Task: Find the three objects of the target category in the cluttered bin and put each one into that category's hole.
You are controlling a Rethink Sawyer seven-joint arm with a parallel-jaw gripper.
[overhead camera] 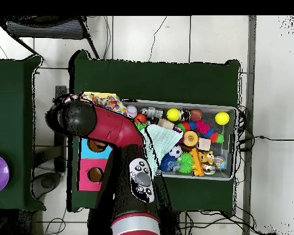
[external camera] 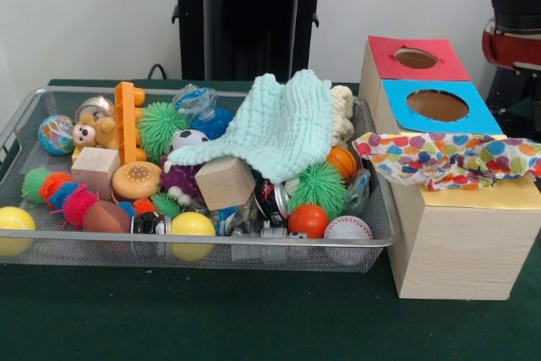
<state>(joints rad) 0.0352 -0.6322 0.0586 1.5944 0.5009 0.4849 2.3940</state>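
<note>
The silver wire mesh bin (external camera: 25, 116) is full of toys; it also shows in the overhead view (overhead camera: 232, 111). One white polka-dot cloth (external camera: 439, 158) lies crumpled across the yellow top (external camera: 511, 196) of the wooden box and covers its hole. In the overhead view this cloth (overhead camera: 106, 101) lies at the box's far end. No other polka-dot cloth shows. The red and black arm (overhead camera: 106, 125) reaches over the box; part of it shows at the right edge of the front view (external camera: 514, 31). The gripper itself shows only in part.
A mint green waffle-knit cloth (external camera: 279, 124) drapes over toys in the bin's middle. Balls, wooden blocks and spiky toys fill the bin. The red-topped hole (external camera: 415, 58) and the blue-topped hole (external camera: 437, 105) are uncovered. The box stands right of the bin on the green table (external camera: 254, 319).
</note>
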